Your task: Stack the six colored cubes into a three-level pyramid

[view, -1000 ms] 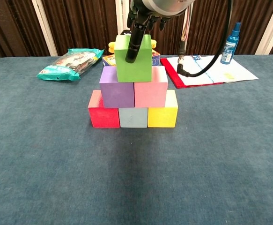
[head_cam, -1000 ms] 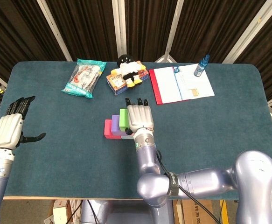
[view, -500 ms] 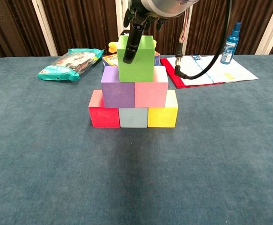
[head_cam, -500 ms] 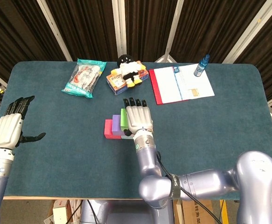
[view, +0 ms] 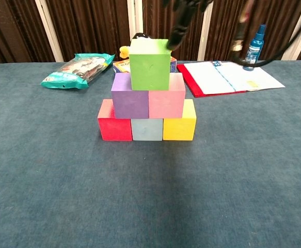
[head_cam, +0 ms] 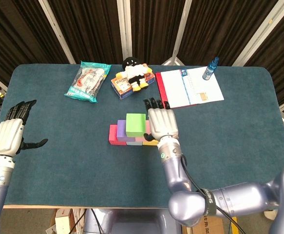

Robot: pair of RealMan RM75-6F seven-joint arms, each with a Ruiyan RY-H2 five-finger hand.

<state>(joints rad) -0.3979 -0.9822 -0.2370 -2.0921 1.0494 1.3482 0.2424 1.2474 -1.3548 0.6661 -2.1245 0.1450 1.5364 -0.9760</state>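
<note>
Clearance governs the withdrawal: the green cube [view: 149, 64] sits atop the purple cube [view: 129, 95] and pink cube [view: 167, 95], just left of the right hand [head_cam: 162, 123], which is empty, fingers extended. Left hand [head_cam: 9, 134] idles open, well apart.

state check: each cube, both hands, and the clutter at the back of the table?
green cube: top level, resting across purple and pink, released
purple cube: middle level
pink cube: middle level
red cube: bottom level
grey-blue cube: bottom centre
yellow cube: bottom level
right hand: beside the stack, holds nothing
left hand: away from the stack, empty
notebook: lying open
spray bottle: upright
snack bag: lying flat
</note>
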